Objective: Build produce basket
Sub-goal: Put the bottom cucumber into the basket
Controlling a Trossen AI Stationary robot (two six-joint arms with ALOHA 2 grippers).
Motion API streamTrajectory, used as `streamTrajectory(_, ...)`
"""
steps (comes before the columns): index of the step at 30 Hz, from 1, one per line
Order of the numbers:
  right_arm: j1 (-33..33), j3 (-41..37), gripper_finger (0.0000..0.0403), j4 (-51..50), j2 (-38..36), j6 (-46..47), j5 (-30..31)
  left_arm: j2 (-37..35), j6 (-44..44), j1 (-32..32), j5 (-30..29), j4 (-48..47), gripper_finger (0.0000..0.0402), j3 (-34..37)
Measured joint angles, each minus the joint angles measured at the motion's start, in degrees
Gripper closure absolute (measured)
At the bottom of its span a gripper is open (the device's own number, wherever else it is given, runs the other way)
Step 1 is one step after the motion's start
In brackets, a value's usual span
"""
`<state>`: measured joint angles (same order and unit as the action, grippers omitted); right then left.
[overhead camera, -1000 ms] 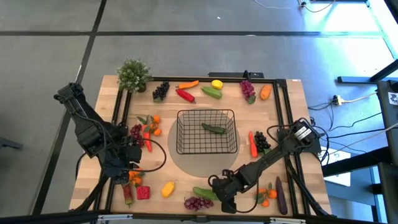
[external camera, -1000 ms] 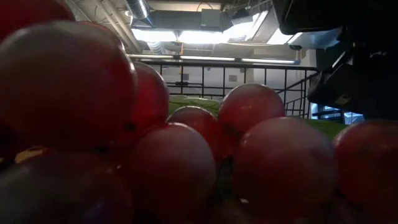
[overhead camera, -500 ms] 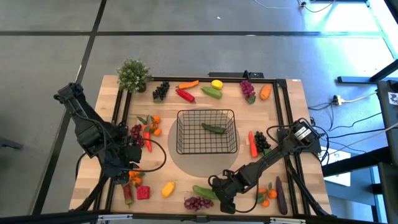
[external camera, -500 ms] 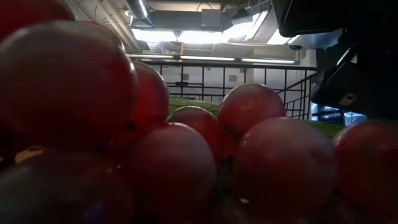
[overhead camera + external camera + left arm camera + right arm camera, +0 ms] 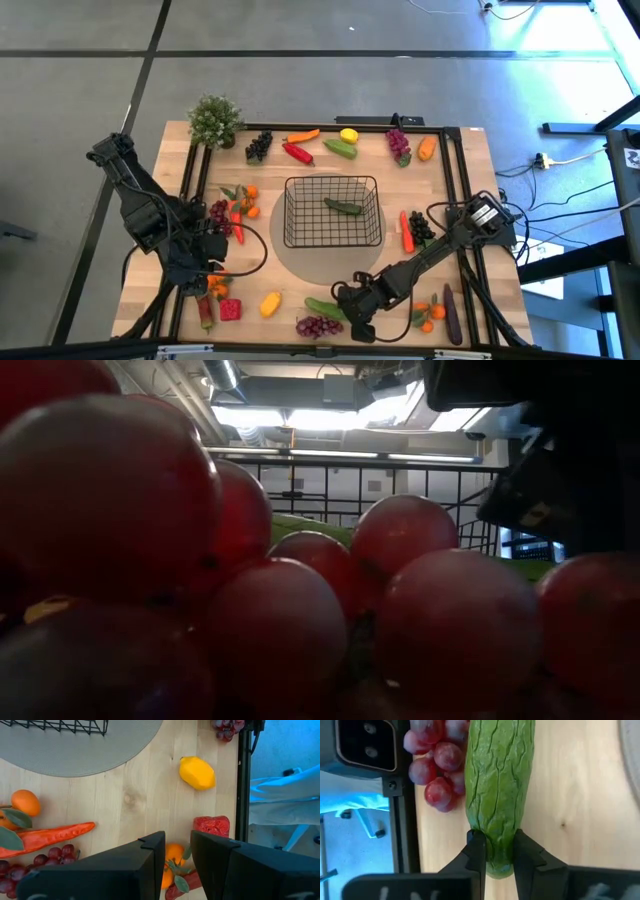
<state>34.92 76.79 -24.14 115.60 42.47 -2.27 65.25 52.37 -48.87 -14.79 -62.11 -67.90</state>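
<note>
the right gripper is low at the table's near edge, and its two fingers are closed on one end of a green cucumber. in the high view that cucumber is seen lying on the wood just beside a bunch of red grapes, with the right gripper at its end. the same grapes fill most of the low view.

the basket is set on a grey round mat at the table's middle, and one green vegetable is lying inside it. the rest of the produce is spread around it on the table: a yellow lemon and a red piece near the front left, a carrot and dark grapes to the right, and a row of pieces along the far edge beside a potted plant.

the left gripper is held over the left side of the table, its jaws narrow with a small gap, and nothing is gripped between them. below it an orange with green leaves is seen.
</note>
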Motion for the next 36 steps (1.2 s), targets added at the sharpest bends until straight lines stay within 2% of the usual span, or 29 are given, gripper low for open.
streamTrajectory(14,-2.4,10.3,0.0362,-16.6,-0.1,-7.6,-0.8,0.0,-0.4,0.0,0.0,-0.3,0.0321,0.0)
streamTrajectory(20,-4.4,15.8,0.0362,-22.9,-0.1,-8.4,-4.9,0.0,-0.6,0.0,-1.0,-0.3,0.0321,0.0)
streamTrajectory(32,-9.1,33.7,0.0362,-41.3,-0.3,-14.1,-4.7,0.0,-5.0,0.0,-2.7,-0.3,0.0321,0.0)
streamTrajectory(36,-11.2,41.4,0.0362,-46.6,-0.3,-16.0,-0.1,0.0,-5.0,0.0,-4.1,-0.3,0.0321,0.0)
